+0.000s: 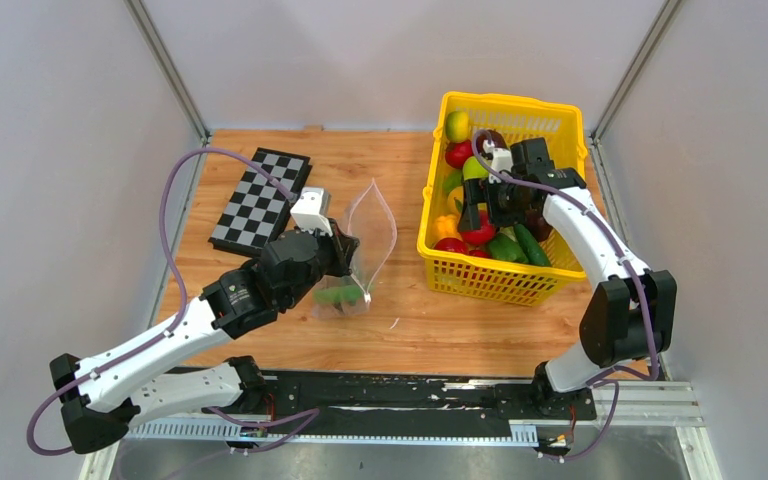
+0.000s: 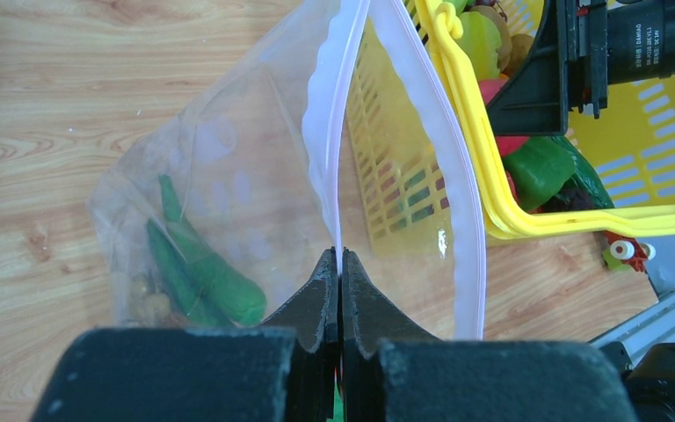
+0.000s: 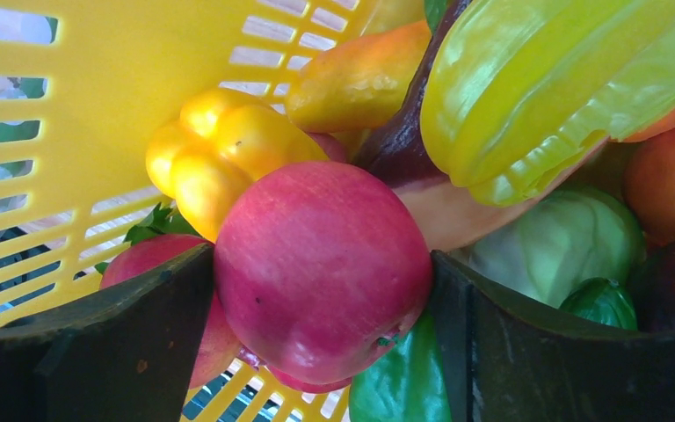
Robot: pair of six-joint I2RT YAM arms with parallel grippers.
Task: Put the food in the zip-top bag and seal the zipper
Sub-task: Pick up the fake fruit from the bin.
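Note:
My left gripper point(image 1: 348, 252) point(image 2: 340, 257) is shut on one lip of the zip-top bag point(image 1: 372, 232) point(image 2: 246, 167), pinching the pinkish zipper point(image 2: 323, 123) strip. The bag's mouth gapes toward the basket, its other lip point(image 2: 457, 176) bowed out. Long green food pieces point(image 2: 202, 268) point(image 1: 338, 296) lie at the bag's bottom. My right gripper point(image 1: 474, 212) point(image 3: 322, 257) is down inside the yellow basket point(image 1: 480, 285) point(image 3: 97, 70), open, its fingers either side of a red apple point(image 3: 316, 272) that fills the gap between them. The apple rests among the other food.
A chessboard point(image 1: 260, 200) lies at the back left. Around the apple sit a yellow pepper point(image 3: 220, 149), a yellow-green star fruit point(image 3: 545, 88), a pale green cabbage point(image 3: 562, 246) and a green pepper point(image 3: 404, 378). The basket stands just right of the bag.

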